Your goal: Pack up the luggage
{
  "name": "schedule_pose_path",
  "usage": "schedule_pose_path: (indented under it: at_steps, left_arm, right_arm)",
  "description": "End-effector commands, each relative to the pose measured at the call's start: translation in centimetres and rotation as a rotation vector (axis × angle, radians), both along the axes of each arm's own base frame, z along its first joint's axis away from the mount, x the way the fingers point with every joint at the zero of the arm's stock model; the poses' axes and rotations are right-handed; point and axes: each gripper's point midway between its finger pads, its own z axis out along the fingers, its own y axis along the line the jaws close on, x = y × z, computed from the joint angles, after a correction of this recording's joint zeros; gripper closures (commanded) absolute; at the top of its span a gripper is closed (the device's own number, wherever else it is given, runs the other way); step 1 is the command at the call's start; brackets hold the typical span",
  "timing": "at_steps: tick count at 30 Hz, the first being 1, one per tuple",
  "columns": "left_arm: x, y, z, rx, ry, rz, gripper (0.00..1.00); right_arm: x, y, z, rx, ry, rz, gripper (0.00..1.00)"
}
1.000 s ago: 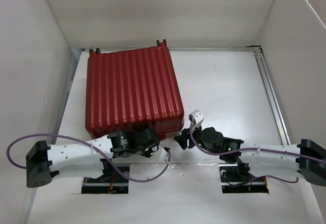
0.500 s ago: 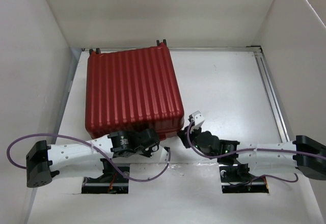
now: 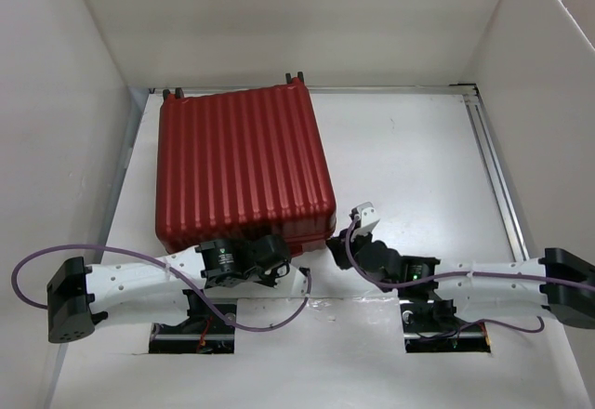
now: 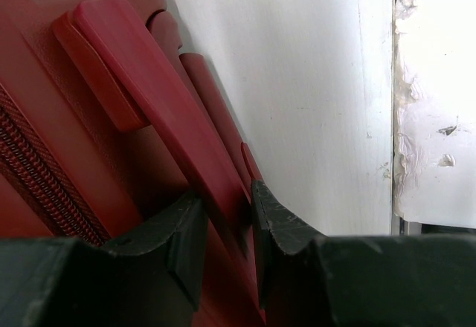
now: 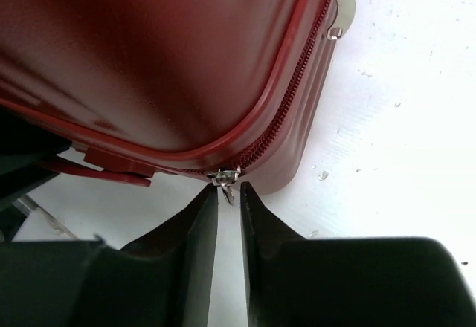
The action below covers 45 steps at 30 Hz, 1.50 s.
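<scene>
**A:** Left gripper (image 4: pixel 227 201) first: what is it on?

**B:** It pinches the red handle (image 4: pixel 149 96) on the near side of the luggage (image 3: pixel 242 163), one finger on each face of the bar.

**A:** And the case itself?

**B:** Dark red, closed, lying flat with its ribbed shell up on the left half of the counter (image 3: pixel 409 167). Its small black wheels (image 3: pixel 296 77) point far.

**A:** Right gripper (image 5: pixel 227 193)?

**B:** It is narrowed to a slit at the near right corner. The zipper pull (image 5: pixel 224 180) hangs into its mouth, but I cannot tell whether it is pinched.

**A:** Arms?

**B:** Both lie low along the near edge, the left arm (image 3: pixel 139 279) and right arm (image 3: pixel 483 279) reaching inward.

**A:** Room?

**B:** White walls (image 3: pixel 56 149) enclose three sides, and the case sits near the left one. Bare counter spreads right to a metal rail (image 3: pixel 493 158).
</scene>
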Motion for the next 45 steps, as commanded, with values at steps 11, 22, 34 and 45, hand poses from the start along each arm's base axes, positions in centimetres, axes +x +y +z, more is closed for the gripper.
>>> schedule_pose_path:
  at_steps: [11,22,34,45]
  left_arm:
    - [0.4,-0.7,0.8,-0.043,-0.049,-0.05,1.0]
    - [0.4,-0.5,0.6,-0.051,-0.052,-0.05,1.0]
    - [0.4,-0.2,0.5,-0.034,-0.059,-0.054,1.0]
    - [-0.6,1.7,-1.6,0.053,-0.02,-0.118,1.0]
  right_arm:
    - [0.1,2.0,1.8,0.025,-0.037,0.012,0.96]
    - [0.3,1.1,1.8,0.061,-0.03,-0.03,0.85]
    - [1.0,0.0,1.6,0.087,-0.029,-0.111,1.0]
    - [4.7,-5.0,-0.3,-0.157,0.091,-0.358,1.0]
